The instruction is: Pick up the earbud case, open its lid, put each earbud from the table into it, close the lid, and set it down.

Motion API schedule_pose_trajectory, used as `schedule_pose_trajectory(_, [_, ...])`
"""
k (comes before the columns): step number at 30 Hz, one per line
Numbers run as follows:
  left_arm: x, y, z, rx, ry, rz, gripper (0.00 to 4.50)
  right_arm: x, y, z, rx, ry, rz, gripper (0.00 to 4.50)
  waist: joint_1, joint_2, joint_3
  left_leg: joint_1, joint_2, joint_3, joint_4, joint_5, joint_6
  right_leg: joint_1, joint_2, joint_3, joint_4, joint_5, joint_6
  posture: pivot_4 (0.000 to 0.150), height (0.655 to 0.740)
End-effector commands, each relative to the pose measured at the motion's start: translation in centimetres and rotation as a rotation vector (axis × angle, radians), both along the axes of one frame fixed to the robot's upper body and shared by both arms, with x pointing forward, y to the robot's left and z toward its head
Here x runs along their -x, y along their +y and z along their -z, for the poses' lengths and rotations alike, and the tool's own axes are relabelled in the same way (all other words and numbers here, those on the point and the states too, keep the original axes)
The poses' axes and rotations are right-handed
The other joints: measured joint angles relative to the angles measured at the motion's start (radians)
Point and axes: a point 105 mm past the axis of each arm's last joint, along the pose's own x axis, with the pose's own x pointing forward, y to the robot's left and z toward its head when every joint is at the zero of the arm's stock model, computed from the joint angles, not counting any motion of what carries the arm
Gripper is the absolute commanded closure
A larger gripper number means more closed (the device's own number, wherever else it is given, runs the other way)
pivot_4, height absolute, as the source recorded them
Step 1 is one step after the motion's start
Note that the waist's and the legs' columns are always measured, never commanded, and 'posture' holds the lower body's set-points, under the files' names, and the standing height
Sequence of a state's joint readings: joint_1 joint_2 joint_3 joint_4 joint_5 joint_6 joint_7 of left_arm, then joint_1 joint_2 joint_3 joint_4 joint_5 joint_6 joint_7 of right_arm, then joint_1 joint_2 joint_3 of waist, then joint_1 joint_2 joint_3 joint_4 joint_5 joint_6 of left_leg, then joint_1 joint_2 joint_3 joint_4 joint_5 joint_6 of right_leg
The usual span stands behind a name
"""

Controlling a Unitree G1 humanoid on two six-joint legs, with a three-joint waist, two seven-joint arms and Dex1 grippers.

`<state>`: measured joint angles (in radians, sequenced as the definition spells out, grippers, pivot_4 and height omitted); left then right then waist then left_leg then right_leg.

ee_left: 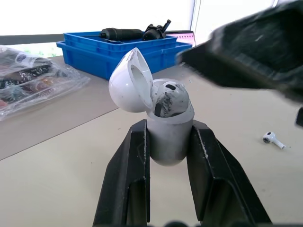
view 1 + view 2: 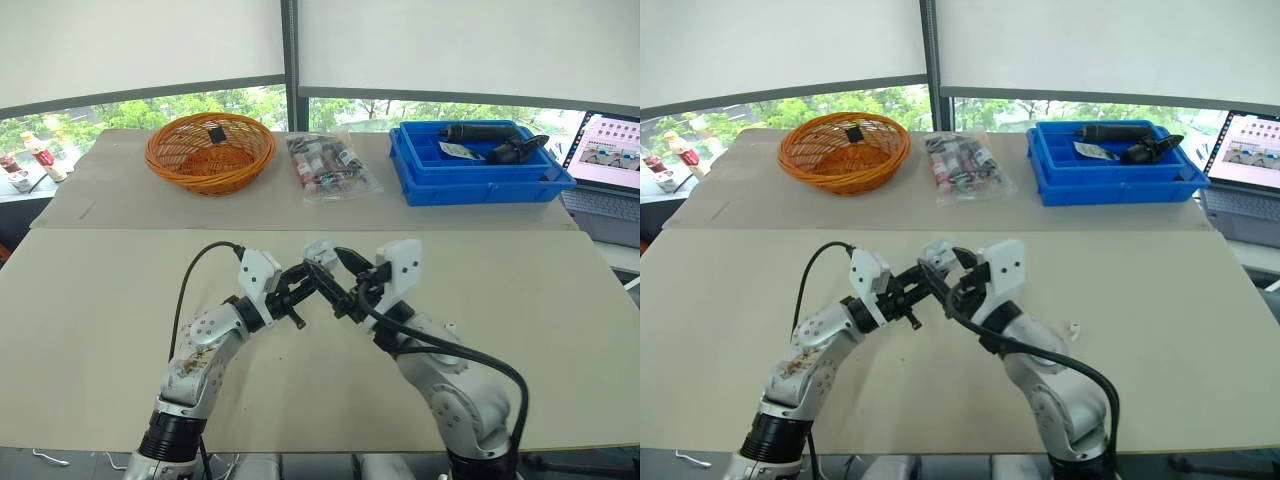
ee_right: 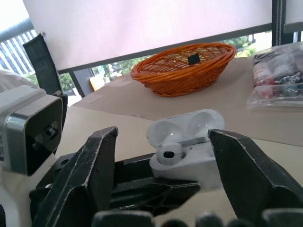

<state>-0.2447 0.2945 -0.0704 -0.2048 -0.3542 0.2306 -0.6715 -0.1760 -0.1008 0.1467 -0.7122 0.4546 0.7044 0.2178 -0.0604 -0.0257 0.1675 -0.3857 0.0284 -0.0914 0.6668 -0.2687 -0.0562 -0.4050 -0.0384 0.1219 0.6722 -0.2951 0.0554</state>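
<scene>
Holding the earbud case (image 3: 199,161) clamped in left gripper (image 1: 169,127) over the table's (image 2: 100,300) middle, lid up, one earbud (image 3: 169,152) seated inside. Right gripper (image 3: 165,137) spread wide beside it. Second earbud (image 2: 1074,327) lying toward the right edge.

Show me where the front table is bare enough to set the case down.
Bare: the front table left of the left end effector, and the strip beyond both end effectors. Right of the right end effector lies one loose earbud. Crowded: the rear table, with basket, packet bag, blue bin.
</scene>
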Motion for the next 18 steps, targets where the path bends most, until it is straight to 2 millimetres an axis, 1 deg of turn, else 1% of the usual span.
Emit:
schedule_pose_trajectory(1, [0.0, 1.0, -1.5, 0.014, -0.058, -0.016, 3.93, 1.9, -1.4, -2.3, 0.006, -0.076, -0.053, 1.06, 0.0, 0.0, 0.0, 0.0, 0.0, 0.0, 0.0, 0.0, 0.0, 0.0, 0.0, 0.0, 0.0, 0.0, 0.0, 0.15, 0.7329])
schedule_pose_trajectory(4, [0.0, 1.4, -1.4, 0.005, -0.053, -0.024, 3.93, 2.1, -3.6, -2.8, 0.159, -0.128, -0.053, 1.06, 0.0, 0.0, 0.0, 0.001, 0.0, -0.001, 0.0, 0.0, 0.0, 0.001, 0.0, -0.001, -0.001, 0.0, 0.0, 0.15, 0.7329])
schedule_pose_trajectory(6, [0.3, 1.1, -0.9, -0.011, -0.051, -0.015, 3.93, 1.8, -5.8, -2.5, 0.295, -0.157, -0.03, 1.06, 0.004, 0.0, 0.0, 0.001, -0.001, -0.001, 0.0, 0.0, 0.0, 0.002, 0.0, -0.001, -0.002, 0.0, 0.0, 0.15, 0.7329])
schedule_pose_trajectory(7, [0.4, 1.1, -0.8, -0.02, -0.052, -0.008, 3.93, 1.8, -6.5, -2.9, 0.32, -0.185, -0.04, 1.06, 0.007, 0.0, 0.0, 0.001, -0.001, -0.001, 0.001, 0.0, 0.0, 0.003, 0.0, -0.001, -0.003, 0.0, 0.0, 0.15, 0.7329])
schedule_pose_trajectory(8, [0.4, 0.6, -0.7, -0.024, -0.053, -0.001, 3.93, 1.7, -7.4, -2.7, 0.366, -0.188, -0.035, 1.06, 0.01, 0.0, 0.0, 0.001, -0.001, -0.001, 0.0, 0.0, 0.0, 0.003, -0.001, -0.001, -0.004, 0.0, 0.0, 0.15, 0.7329])
schedule_pose_trajectory(10, [0.7, 0.6, -0.1, -0.05, -0.053, 0.015, 3.93, 1.9, -9.0, -2.3, 0.422, -0.169, -0.031, 1.06, 0.017, 0.0, 0.0, 0.0, -0.001, -0.001, 0.0, 0.0, 0.0, 0.003, -0.001, -0.002, -0.005, 0.0, 0.0, 0.15, 0.7329])
schedule_pose_trajectory(12, [0.9, 0.5, 0.0, -0.086, -0.075, 0.043, 3.93, 2.2, -10.1, -1.9, 0.434, -0.133, -0.036, 1.06, 0.018, 0.0, 0.0, 0.0, -0.001, -0.001, 0.0, 0.0, 0.0, 0.004, -0.001, -0.002, -0.006, 0.0, 0.0, 0.15, 0.7329])
schedule_pose_trajectory(15, [1.1, 0.8, 0.7, -0.109, -0.064, 0.042, 3.93, 3.2, -11.3, -0.7, 0.495, -0.094, -0.045, 1.06, 0.021, 0.0, 0.0, 0.001, -0.001, -0.001, 0.0, 0.0, 0.001, 0.005, -0.001, -0.002, -0.006, 0.0, 0.0, 0.15, 0.7329])
schedule_pose_trajectory(16, [1.2, 1.0, 1.0, -0.125, -0.064, 0.044, 3.93, 3.5, -11.9, 0.1, 0.514, -0.051, -0.044, 1.06, 0.021, 0.0, 0.0, 0.002, -0.001, -0.001, 0.0, 0.0, 0.001, 0.006, -0.001, -0.002, -0.006, 0.0, 0.0, 0.15, 0.7329])
schedule_pose_trajectory(18, [1.6, 1.2, 1.4, -0.142, -0.06, 0.045, 3.93, 4.9, -13.6, 1.8, 0.577, 0.046, -0.019, 1.06, 0.023, 0.0, 0.0, 0.004, -0.001, -0.001, 0.0, 0.0, 0.001, 0.01, -0.001, -0.002, -0.008, 0.0, 0.0, 0.15, 0.7329])
